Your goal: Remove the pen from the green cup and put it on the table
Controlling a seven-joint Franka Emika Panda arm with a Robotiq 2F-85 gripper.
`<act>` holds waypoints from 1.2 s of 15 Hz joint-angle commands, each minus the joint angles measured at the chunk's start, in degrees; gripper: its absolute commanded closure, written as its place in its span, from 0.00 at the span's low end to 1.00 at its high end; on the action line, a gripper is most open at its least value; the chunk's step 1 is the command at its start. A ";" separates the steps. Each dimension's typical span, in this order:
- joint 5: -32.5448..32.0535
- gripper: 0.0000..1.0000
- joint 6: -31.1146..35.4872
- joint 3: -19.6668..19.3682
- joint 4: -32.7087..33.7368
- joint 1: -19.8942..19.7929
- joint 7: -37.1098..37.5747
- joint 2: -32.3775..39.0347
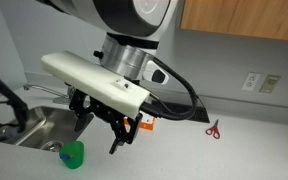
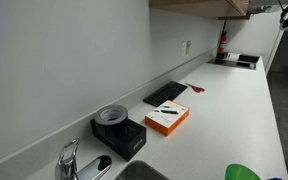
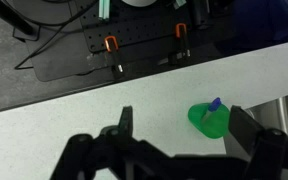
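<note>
The small green cup [image 3: 208,119] stands on the pale table [image 3: 84,115] in the wrist view, with the bluish-purple pen [image 3: 215,104] sticking up out of it. My gripper [image 3: 184,128] is open above the table; the cup sits between the fingers, close to the right finger. In an exterior view the cup [image 1: 72,153] stands near the sink edge, just below and left of my gripper [image 1: 102,135]. Only the cup's rim [image 2: 242,173] shows at the bottom of an exterior view. The pen can just be made out in the exterior views.
A steel sink [image 1: 29,125] with a faucet [image 2: 69,158] lies beside the cup. An orange box [image 2: 167,118], a black box with a tape roll [image 2: 118,132], a black keyboard-like object [image 2: 165,93] and red scissors [image 1: 212,128] lie on the counter by the wall.
</note>
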 commanded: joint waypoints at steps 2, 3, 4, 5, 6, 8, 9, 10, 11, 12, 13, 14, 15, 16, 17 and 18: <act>0.64 0.00 -0.17 1.41 0.14 -1.71 -0.79 0.47; 0.64 0.00 -0.17 1.41 0.14 -1.71 -0.79 0.49; 0.64 0.00 -0.17 1.41 0.14 -1.71 -0.79 0.49; 0.64 0.00 0.80 1.66 -0.32 -1.80 -0.30 0.11; 0.49 0.00 2.33 2.29 -1.52 -1.75 0.06 -0.57; 0.01 0.00 5.03 3.94 -4.30 -1.37 0.35 -1.38; -0.13 0.00 7.17 4.96 -6.20 -1.14 0.73 -1.75; -0.13 0.00 9.05 5.91 -7.90 -0.82 0.88 -1.93; 0.10 0.00 11.32 7.04 -10.14 -0.43 1.24 -2.39; 0.21 0.00 14.12 8.12 -12.42 -0.10 1.48 -2.97; 0.44 0.00 16.93 9.20 -14.74 0.35 1.60 -3.63; 0.77 0.00 19.18 10.09 -16.45 0.80 1.74 -3.99; 1.33 0.00 21.35 10.92 -18.25 1.40 1.88 -4.52; 1.69 0.00 23.04 11.62 -19.67 2.00 1.94 -4.83; 2.31 0.00 24.66 12.32 -21.19 2.78 2.19 -5.55; 3.25 0.00 26.28 12.75 -22.46 3.58 2.21 -6.02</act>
